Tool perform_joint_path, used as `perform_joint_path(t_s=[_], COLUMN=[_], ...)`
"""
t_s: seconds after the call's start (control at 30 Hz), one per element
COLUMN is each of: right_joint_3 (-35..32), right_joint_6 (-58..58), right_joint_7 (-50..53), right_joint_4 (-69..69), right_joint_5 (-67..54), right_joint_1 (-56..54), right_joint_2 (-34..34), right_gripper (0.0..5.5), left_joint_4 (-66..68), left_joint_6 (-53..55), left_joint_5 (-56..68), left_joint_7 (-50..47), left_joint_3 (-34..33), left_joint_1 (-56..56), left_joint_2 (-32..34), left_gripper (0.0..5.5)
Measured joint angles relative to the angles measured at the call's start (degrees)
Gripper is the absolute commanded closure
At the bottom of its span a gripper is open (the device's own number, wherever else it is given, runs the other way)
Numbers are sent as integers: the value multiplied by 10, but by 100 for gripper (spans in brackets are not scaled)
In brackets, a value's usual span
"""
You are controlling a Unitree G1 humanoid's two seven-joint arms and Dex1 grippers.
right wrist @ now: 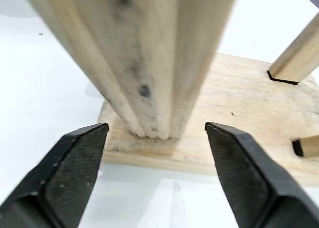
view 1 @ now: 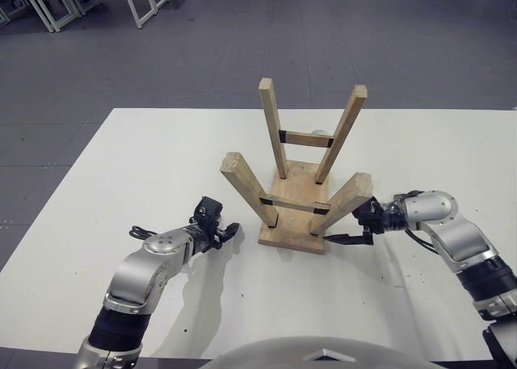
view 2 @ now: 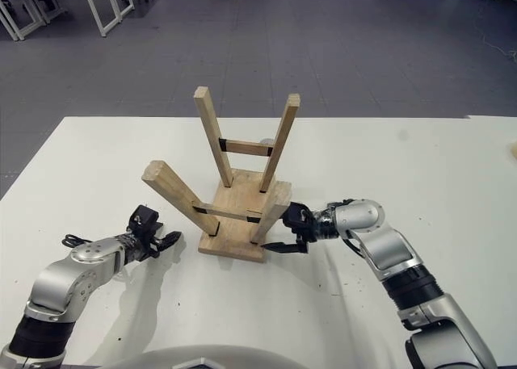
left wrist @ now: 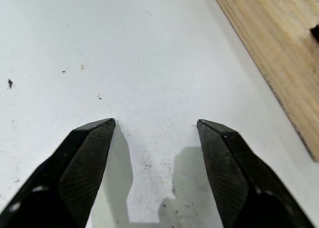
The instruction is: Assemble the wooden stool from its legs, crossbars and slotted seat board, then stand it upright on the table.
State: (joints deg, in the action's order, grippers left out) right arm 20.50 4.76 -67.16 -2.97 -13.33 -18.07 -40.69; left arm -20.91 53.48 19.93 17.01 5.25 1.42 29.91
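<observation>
Left gripper [view 1: 224,234]: lower left of centre in the left eye view, low over the white table [view 1: 121,167]. Jaws spread, nothing between them. In the left wrist view both fingers [left wrist: 84,158] hang just above the bare tabletop. The edge of the seat board [left wrist: 279,53] lies beyond them, apart from the tips.

Right gripper [view 1: 347,226]: lower right of centre, level with the left one. Jaws spread. They stand either side of the foot of the near-right leg [view 1: 343,201], where it enters the board. The right wrist view shows a gap between the leg and each finger [right wrist: 75,168]. Not pinching.

Stool [view 1: 299,183]: centre of the frame, between the two grippers, upside down. The seat board lies flat on the table. All four legs point up and splay outward.

Near pair: the near-left leg [view 1: 249,187] leans to the upper left and the near-right leg to the upper right. The near crossbar [view 1: 295,203] joins them low down, with dark bands at both joints.

Far pair: the far-left leg [view 1: 273,127] and far-right leg [view 1: 343,131] rise to the upper centre of the frame. The far crossbar [view 1: 307,139] joins them about halfway up, also dark at the joints.

Behind the table: grey floor [view 1: 363,38]. White frames [view 1: 48,2] stand at the upper left.
</observation>
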Motion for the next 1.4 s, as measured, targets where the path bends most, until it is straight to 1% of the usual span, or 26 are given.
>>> perform_joint_path(t_s=[0.07,0.13,0.17,0.23,0.3,0.37,0.43,0.53,0.73,0.83,0.9,0.93,1.0,1.07,1.1,1.17,1.23,1.3,1.37,1.4], right_joint_3=[-4,-4,-5,-17,-24,-26,-22,-22,-23,-39,-69,-103,-164,-235,-277,-330,-375,-401,-391,-380], right_joint_6=[-21,-43,-43,-18,32,69,102,136,157,163,171,186,223,284,326,402,466,531,596,618], right_joint_7=[-4,9,29,79,140,182,222,270,334,338,345,360,383,405,424,466,516,558,581,586], right_joint_4=[-10,-27,-30,-18,14,47,66,73,26,45,84,106,150,215,267,340,381,415,440,448], right_joint_5=[22,83,111,136,142,151,158,180,204,199,197,193,175,123,84,16,-41,-95,-143,-159], right_joint_1=[-2,-4,-3,16,65,85,94,93,59,73,99,108,112,109,90,17,-75,-148,-166,-161], right_joint_2=[-7,-35,-49,-45,-12,14,50,83,142,140,133,126,127,151,177,228,272,314,363,377], right_gripper=[132,132,132,132,132,132,132,132,132,132,132,132,168,203,231,268,272,272,272,272], left_joint_4=[-1,-7,-9,-15,-23,-23,-20,-13,10,18,27,32,42,45,46,43,40,38,39,39], left_joint_6=[0,1,1,2,6,13,18,23,12,-3,-17,-23,-33,-38,-38,-39,-41,-42,-42,-42], left_joint_5=[-1,-6,-8,-11,-13,-19,-23,-36,-61,-69,-71,-73,-77,-77,-77,-77,-77,-77,-77,-78], left_joint_7=[0,0,-1,-6,-8,-10,-11,-20,-25,-19,-11,-10,-10,-12,-13,-18,-23,-25,-27,-28], left_joint_3=[-2,-3,-3,-1,13,30,58,69,73,73,66,56,34,24,18,12,10,7,7,7], left_joint_1=[2,6,8,10,10,0,-20,-34,-43,-45,-43,-41,-36,-32,-30,-24,-18,-16,-15,-15], left_joint_2=[-2,-3,-5,-15,-26,-39,-62,-73,-89,-84,-80,-71,-68,-68,-70,-76,-83,-87,-92,-94], left_gripper=[244,244,244,244,244,244,244,244,244,244,244,244,244,244,244,244,244,244,244,244])
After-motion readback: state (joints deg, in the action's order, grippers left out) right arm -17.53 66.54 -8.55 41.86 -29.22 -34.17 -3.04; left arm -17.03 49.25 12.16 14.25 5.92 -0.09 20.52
